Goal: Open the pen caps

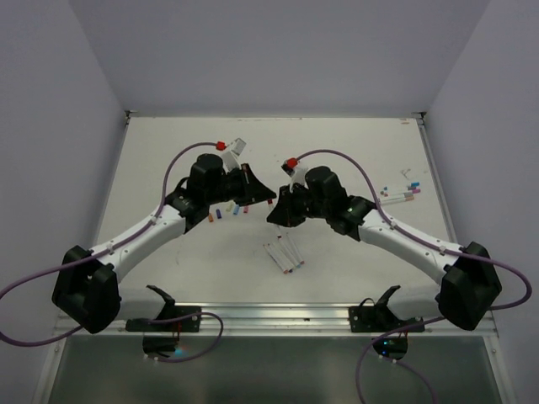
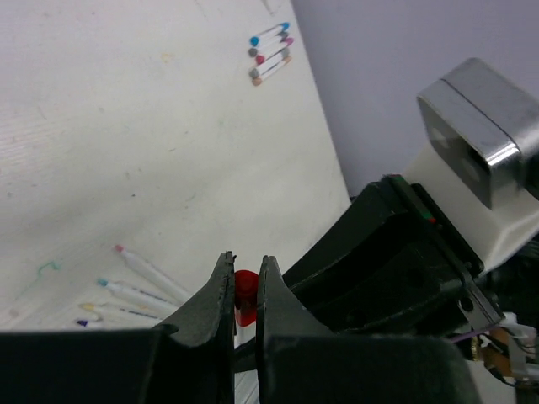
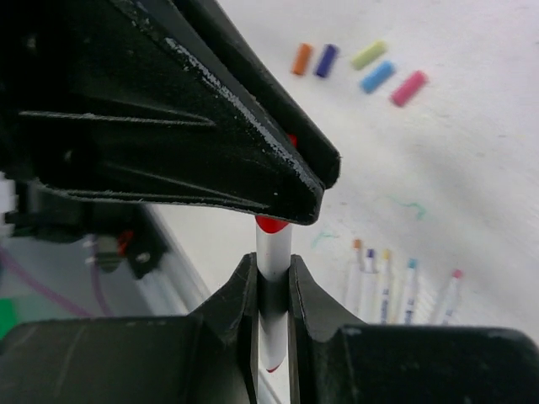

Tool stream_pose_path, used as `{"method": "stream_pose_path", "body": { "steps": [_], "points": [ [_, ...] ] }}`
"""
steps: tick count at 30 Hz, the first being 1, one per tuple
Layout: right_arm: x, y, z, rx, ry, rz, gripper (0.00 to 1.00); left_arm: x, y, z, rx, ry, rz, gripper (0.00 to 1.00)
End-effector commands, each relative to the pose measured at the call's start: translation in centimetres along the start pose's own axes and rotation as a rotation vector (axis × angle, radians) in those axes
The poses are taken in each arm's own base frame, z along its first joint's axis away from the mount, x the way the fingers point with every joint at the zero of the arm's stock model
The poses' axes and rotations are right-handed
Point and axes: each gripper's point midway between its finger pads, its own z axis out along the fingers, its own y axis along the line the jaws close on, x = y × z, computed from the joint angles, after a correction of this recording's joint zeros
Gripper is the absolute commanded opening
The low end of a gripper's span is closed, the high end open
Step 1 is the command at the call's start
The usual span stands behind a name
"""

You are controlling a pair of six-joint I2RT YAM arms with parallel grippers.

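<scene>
1. Nearest the arm bases, a row of uncapped pens lies on the table, their coloured tips bare.
2. Just beyond, over mid-table, the two claws meet around one pen. The right gripper is clamped narrow on the white pen body. The left gripper is pinched tight on its red cap, and the two grips almost touch.
3. On handling, I judge that cap and barrel are light, stiff, smooth plastic, so slipping is likelier than breaking. The cap is short and wants a hold square across its middle. The barrel should be gripped just below the seam, and the pull kept straight along the pen.
4. Close by the left claw lie the loose caps: orange, purple, yellow-green, blue and pink.
5. Farthest out, to the right, sits a cluster of capped pens.
</scene>
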Motion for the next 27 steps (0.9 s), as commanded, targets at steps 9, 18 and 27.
{"method": "stream_pose_path", "body": {
  "steps": [9,18,27],
  "points": [
    [-0.3,-9.3,-2.5,0.923,-0.061,-0.312,0.00,-1.3,5.6,2.1,-0.297,-0.004,0.124,0.00],
    [2.5,-11.1,-3.3,0.845,0.044,-0.246,0.00,-0.4,8.5,3.4,-0.357,0.032,0.145,0.00],
    [6.8,-13.2,-2.5,0.766,0.196,-0.149,0.00,1.0,12.2,5.8,-0.434,0.124,0.143,0.00]
  ]
}}
